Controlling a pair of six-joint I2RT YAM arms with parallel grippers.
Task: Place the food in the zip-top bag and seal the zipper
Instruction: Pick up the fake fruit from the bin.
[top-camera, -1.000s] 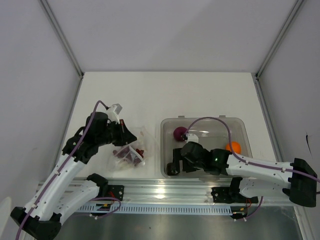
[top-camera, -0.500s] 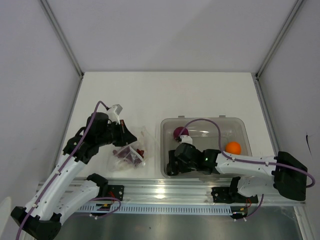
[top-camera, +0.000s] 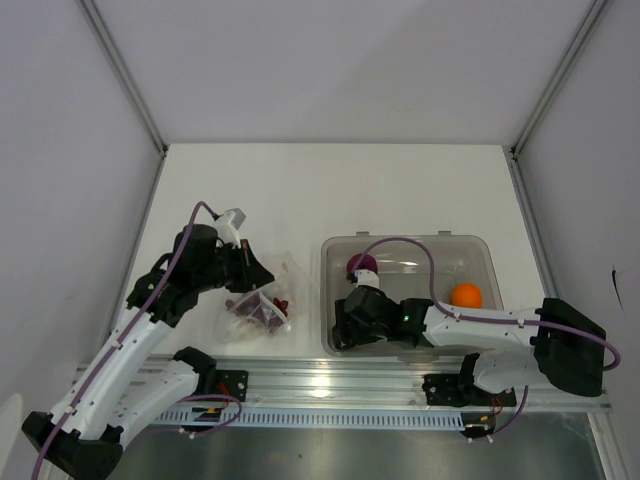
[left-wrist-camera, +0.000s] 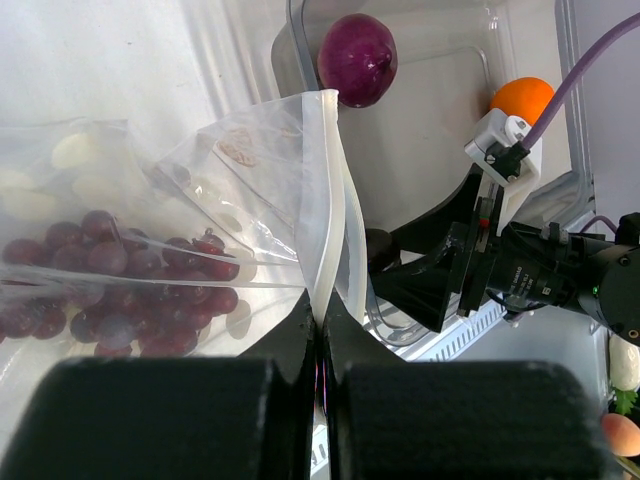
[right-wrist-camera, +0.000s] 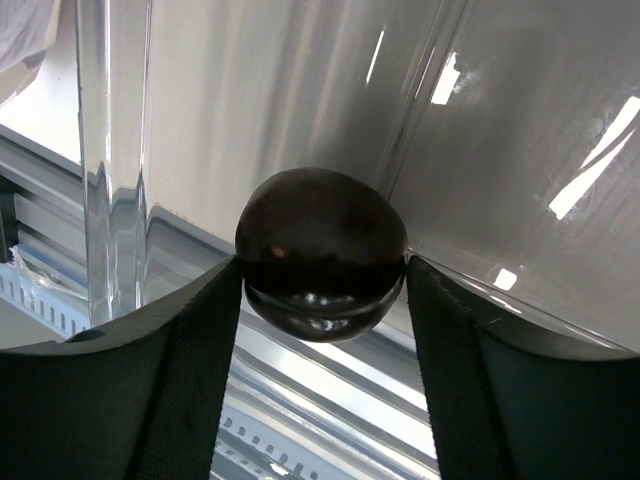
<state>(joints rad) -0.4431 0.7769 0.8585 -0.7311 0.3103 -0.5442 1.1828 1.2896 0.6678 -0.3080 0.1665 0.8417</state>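
My left gripper (left-wrist-camera: 322, 318) is shut on the zipper (left-wrist-camera: 326, 200), the whitish strip of the zip-top bag (top-camera: 262, 305), and holds its mouth up, facing the tub. Inside the bag lie the dark red grape bunch (left-wrist-camera: 120, 275) and a small beige lump (left-wrist-camera: 70, 150). My right gripper (right-wrist-camera: 322, 268) reaches into the near-left corner of the clear tub (top-camera: 405, 240). Both its fingertips touch the small blackish lump (right-wrist-camera: 320, 255) between them. The purple round fruit (top-camera: 362, 264) and the orange ball (top-camera: 465, 295) lie in the tub.
The rigid tub's walls (right-wrist-camera: 110, 150) stand close around my right gripper, with the aluminium rail (top-camera: 330, 380) just beyond the near wall. The right arm's purple cable (top-camera: 410, 245) arches over the tub. White walls close in the table on three sides.
My right gripper has moved left into the tub's near-left corner and narrowed its jaws onto the blackish lump. The left arm and the bag have stayed still.
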